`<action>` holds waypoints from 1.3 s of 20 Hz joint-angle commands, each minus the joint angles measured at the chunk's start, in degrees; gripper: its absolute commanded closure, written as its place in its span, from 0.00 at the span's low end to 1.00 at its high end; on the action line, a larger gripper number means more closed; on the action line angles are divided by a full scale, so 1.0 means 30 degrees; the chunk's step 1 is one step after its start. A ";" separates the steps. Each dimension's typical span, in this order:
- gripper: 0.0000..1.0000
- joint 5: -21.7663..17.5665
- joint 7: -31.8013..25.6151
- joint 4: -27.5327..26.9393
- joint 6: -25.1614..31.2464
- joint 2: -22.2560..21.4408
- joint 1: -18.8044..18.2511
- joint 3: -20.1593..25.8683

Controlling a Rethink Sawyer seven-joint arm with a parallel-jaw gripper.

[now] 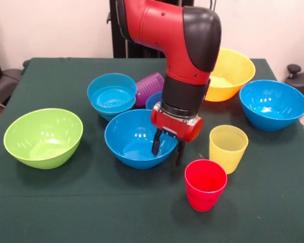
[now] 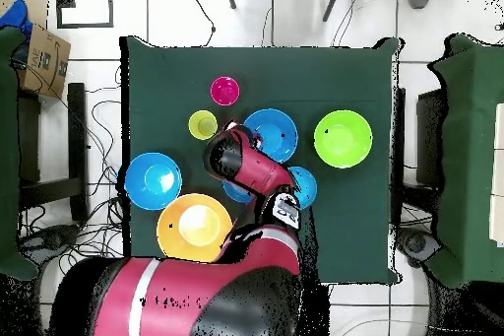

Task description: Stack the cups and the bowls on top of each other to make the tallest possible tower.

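My gripper (image 1: pixel 167 149) is open and hangs over the right rim of a large blue bowl (image 1: pixel 129 139) at the table's middle, one finger (image 1: pixel 155 145) inside the bowl and the other outside. In the overhead view the arm hides the gripper beside this bowl (image 2: pixel 276 127). A red cup (image 1: pixel 205 185) and a yellow cup (image 1: pixel 228 148) stand upright just right of the gripper. A purple cup (image 1: pixel 149 87) lies on its side behind the arm. A lime green bowl (image 1: pixel 43 136) sits at the left. No tower shows.
A small blue bowl (image 1: pixel 111 93) stands behind the middle bowl, and another small blue one (image 1: pixel 153 100) is half hidden by the arm. A large yellow bowl (image 1: pixel 230 73) and a large blue bowl (image 1: pixel 272 104) stand at the back right.
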 commanded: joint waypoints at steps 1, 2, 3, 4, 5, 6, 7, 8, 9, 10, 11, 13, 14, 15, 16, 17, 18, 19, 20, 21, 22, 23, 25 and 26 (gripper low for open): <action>0.00 0.1057 0.3572 -0.1577 -0.0820 0.1430 0.0716 0.0001; 0.00 0.1130 0.3527 -0.1617 -0.0658 0.1499 0.0807 -0.0144; 0.00 0.1181 0.3438 -0.1656 -0.0509 0.1580 0.0906 -0.0374; 0.00 0.1283 0.3243 -0.1837 -0.0296 0.1744 0.1181 -0.0850; 1.00 0.1062 0.3132 -0.1861 -0.0186 0.1735 0.1084 -0.0792; 1.00 0.1029 0.3073 -0.1900 -0.0260 0.1729 0.1118 -0.0904; 1.00 0.0996 0.3014 -0.1939 -0.0334 0.1723 0.1152 -0.1016; 1.00 0.0888 0.3005 -0.1865 -0.0148 0.1597 0.0968 -0.0840; 1.00 0.0855 0.2958 -0.1866 0.0237 0.1538 0.0884 -0.0768; 1.00 0.0755 0.2925 -0.1829 0.0418 0.1500 0.0793 -0.0704; 1.00 0.0766 0.2944 -0.1860 0.0531 0.1529 0.0841 -0.0765; 1.00 0.0688 0.2905 -0.1816 0.0841 0.1543 0.0724 -0.0596; 1.00 0.0591 0.2838 -0.1790 0.0988 0.1523 0.0623 -0.0497; 1.00 0.0531 0.2732 -0.1877 0.1116 0.1522 0.0611 -0.0507; 1.00 0.0433 0.2659 -0.1863 0.1133 0.1474 0.0542 -0.0503; 1.00 0.0424 0.2628 -0.1882 0.1267 0.1456 0.0520 -0.0485; 1.00 0.0302 0.2582 -0.1795 0.1230 0.1398 0.0376 -0.0353; 1.00 0.0235 0.2541 -0.1791 0.1292 0.1375 0.0263 -0.0195; 1.00 0.0158 0.2506 -0.1696 0.1367 0.1311 0.0083 0.0011; 1.00 0.0127 0.2464 -0.1705 0.1471 0.1288 0.0016 0.0106; 1.00 -0.0001 0.2355 -0.1676 0.1501 0.1208 -0.0098 0.0209; 1.00 -0.0031 0.2259 -0.1718 0.1748 0.1176 -0.0152 0.0271; 1.00 -0.0123 0.2158 -0.1632 0.1963 0.1010 -0.0269 0.0367; 1.00 -0.0138 0.2156 -0.1485 0.2133 0.0877 -0.0340 0.0433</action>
